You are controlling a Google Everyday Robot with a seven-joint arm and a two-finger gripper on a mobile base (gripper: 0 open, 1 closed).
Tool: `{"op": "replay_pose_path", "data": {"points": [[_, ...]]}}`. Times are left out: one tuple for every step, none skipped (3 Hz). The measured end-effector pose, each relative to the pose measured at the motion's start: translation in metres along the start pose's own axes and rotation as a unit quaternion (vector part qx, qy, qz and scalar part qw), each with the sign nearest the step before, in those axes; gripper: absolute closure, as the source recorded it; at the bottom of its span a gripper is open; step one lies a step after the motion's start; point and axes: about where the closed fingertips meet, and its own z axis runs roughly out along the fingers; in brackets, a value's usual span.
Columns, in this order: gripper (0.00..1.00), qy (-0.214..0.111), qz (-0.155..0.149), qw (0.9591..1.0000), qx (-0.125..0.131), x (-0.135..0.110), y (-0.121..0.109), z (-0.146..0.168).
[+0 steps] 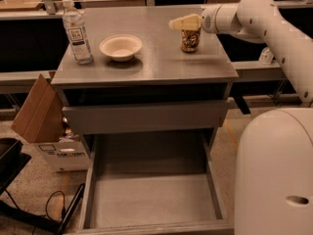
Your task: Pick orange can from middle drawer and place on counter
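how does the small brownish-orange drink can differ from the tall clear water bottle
The small brownish-orange can is short and opaque; the clear water bottle is tall and see-through, with a dark label. On the grey counter, the can stands at the right rear in the camera view, the bottle at the left front. The gripper is at the can's top; the bottle is untouched. Both are upright.
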Motion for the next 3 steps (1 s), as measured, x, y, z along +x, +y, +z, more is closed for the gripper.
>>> {"op": "replay_pose_path", "data": {"points": [[0.00, 0.003, -0.035, 0.9983, 0.047, -0.036, -0.009, -0.046], [0.00, -0.008, -0.073, 0.9895, 0.124, -0.084, -0.015, -0.103], [0.00, -0.046, -0.096, 0.9742, 0.199, -0.137, -0.009, -0.154]]}}
